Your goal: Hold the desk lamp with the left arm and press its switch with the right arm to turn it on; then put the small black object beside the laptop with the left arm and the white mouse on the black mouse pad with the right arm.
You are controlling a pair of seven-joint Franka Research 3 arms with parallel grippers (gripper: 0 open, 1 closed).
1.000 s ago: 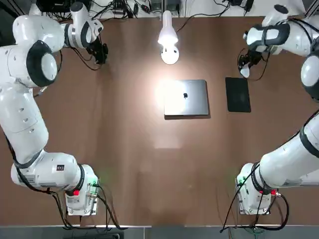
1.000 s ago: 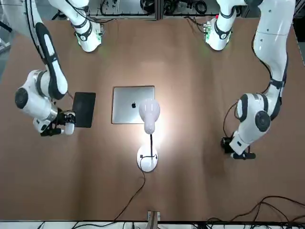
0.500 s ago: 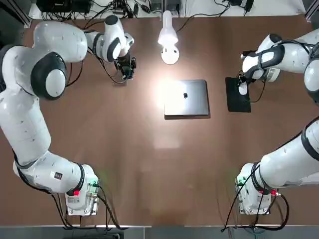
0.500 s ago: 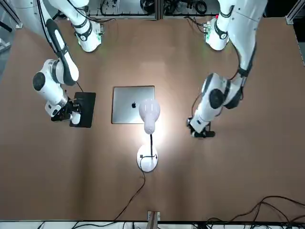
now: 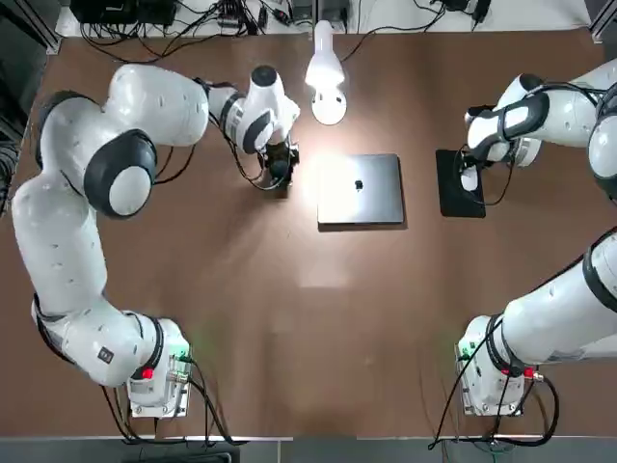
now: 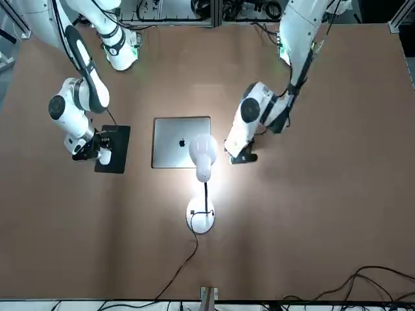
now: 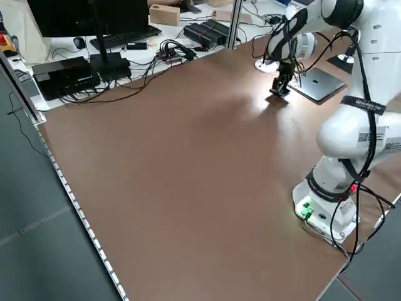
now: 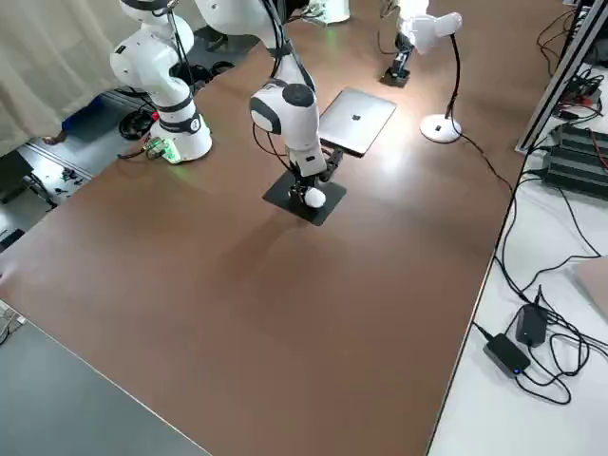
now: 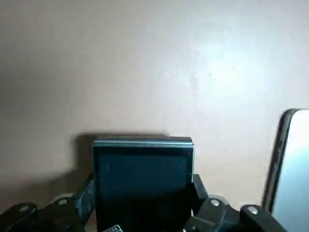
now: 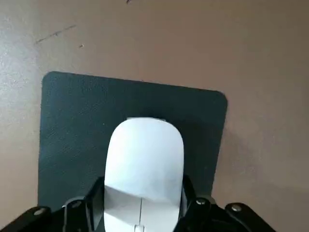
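Left gripper (image 5: 280, 172) now nearer the laptop (image 5: 360, 189), pinching small black object (image 9: 143, 181); right gripper (image 5: 470, 174) over black mouse pad (image 5: 460, 196), clamping white mouse (image 10: 144, 166).

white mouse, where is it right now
The white mouse sits in the right claw over the black mouse pad, on the robot's right of the laptop in the top view.
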